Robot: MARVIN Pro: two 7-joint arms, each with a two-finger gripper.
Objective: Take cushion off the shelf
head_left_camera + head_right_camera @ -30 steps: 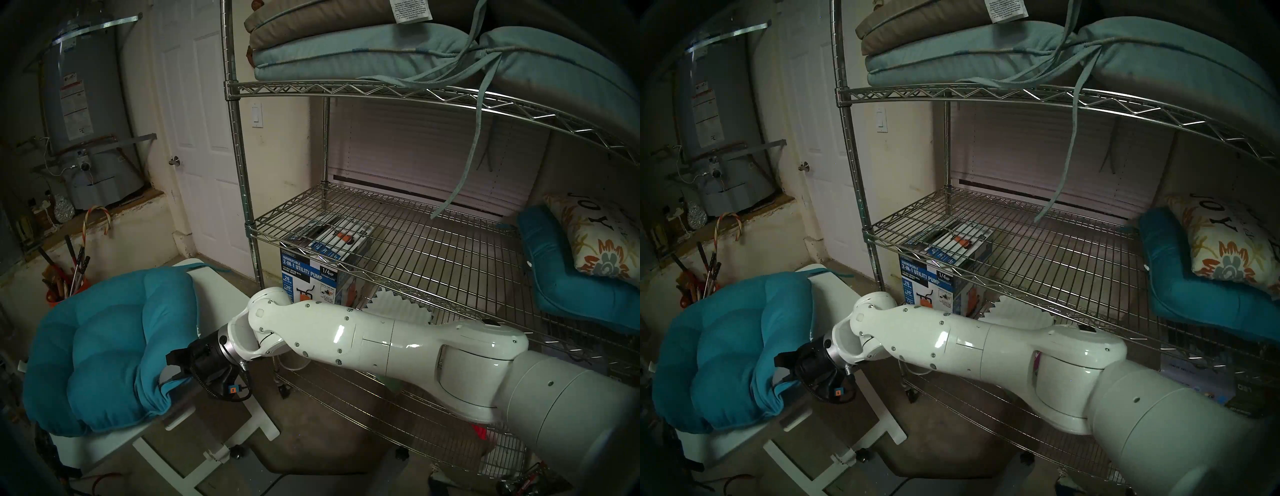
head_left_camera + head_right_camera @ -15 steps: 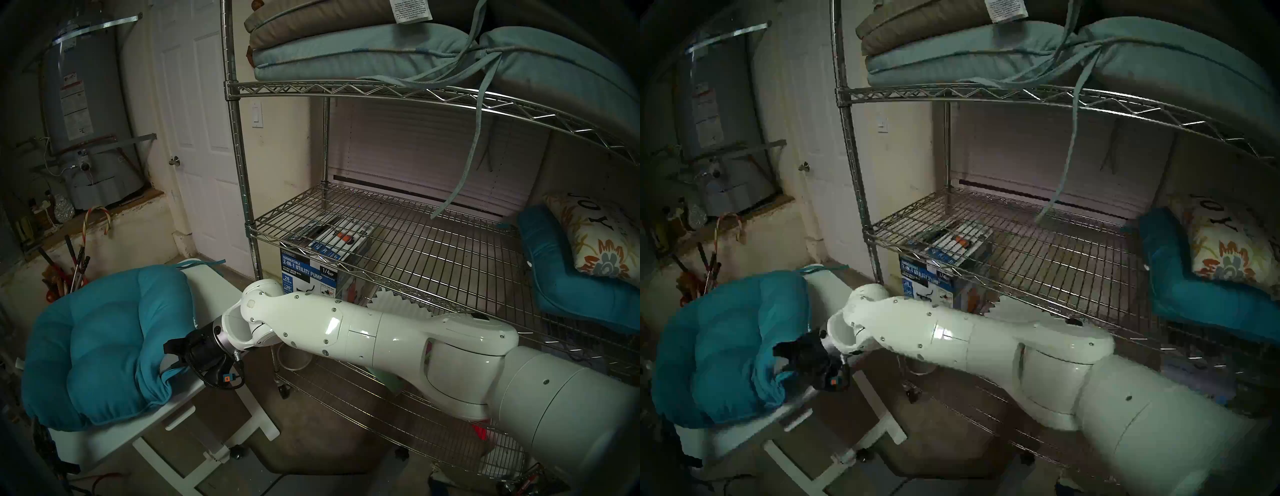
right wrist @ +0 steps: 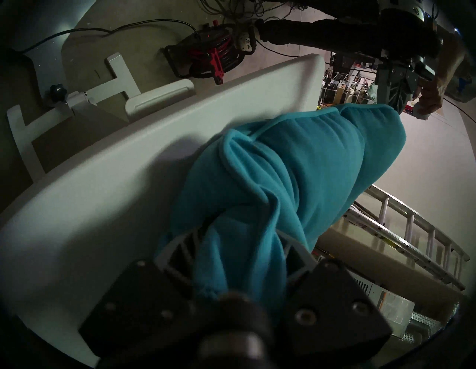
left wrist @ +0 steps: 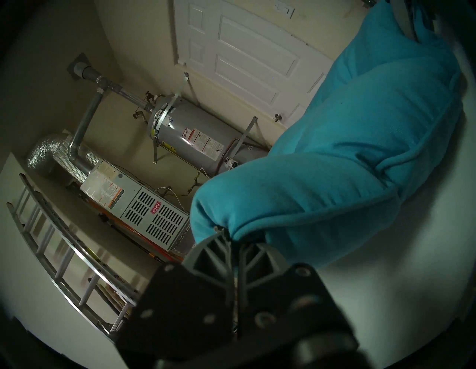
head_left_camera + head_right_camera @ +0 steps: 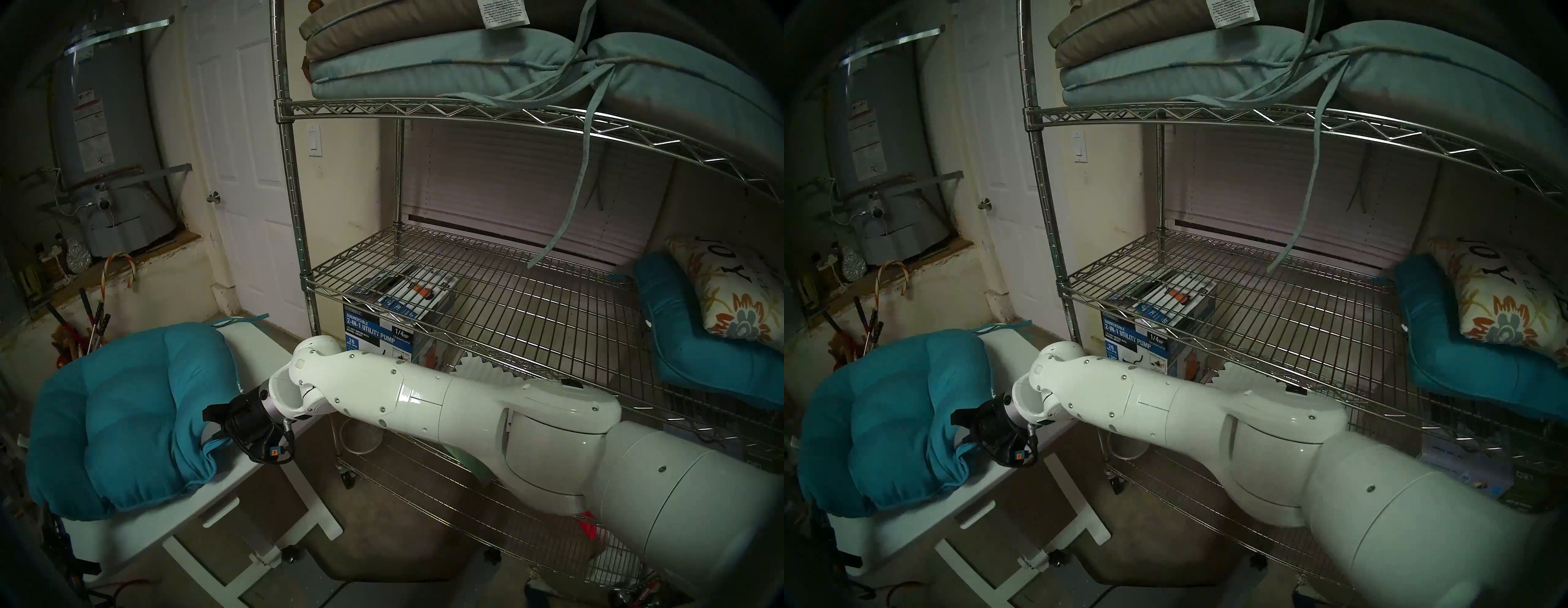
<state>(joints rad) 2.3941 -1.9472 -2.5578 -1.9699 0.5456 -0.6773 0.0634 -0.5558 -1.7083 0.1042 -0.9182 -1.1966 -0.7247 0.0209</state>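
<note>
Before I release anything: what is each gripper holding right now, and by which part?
Both hold the cushion. The right gripper pinches a bunched corner fold; the left gripper is shut on the piped edge at the opposite end.

The two head views look down and forward from above, nearly alike, at the shelf (image 5: 305, 276) on the right and the white table (image 5: 254, 352) to its lower left. The left wrist view sits tilted, very close at one corner of the cushion (image 4: 360, 159) on that table, facing the water heater (image 4: 195, 136). The right wrist view hugs the opposite corner, looking across the table. All four views share the cushion.
</note>
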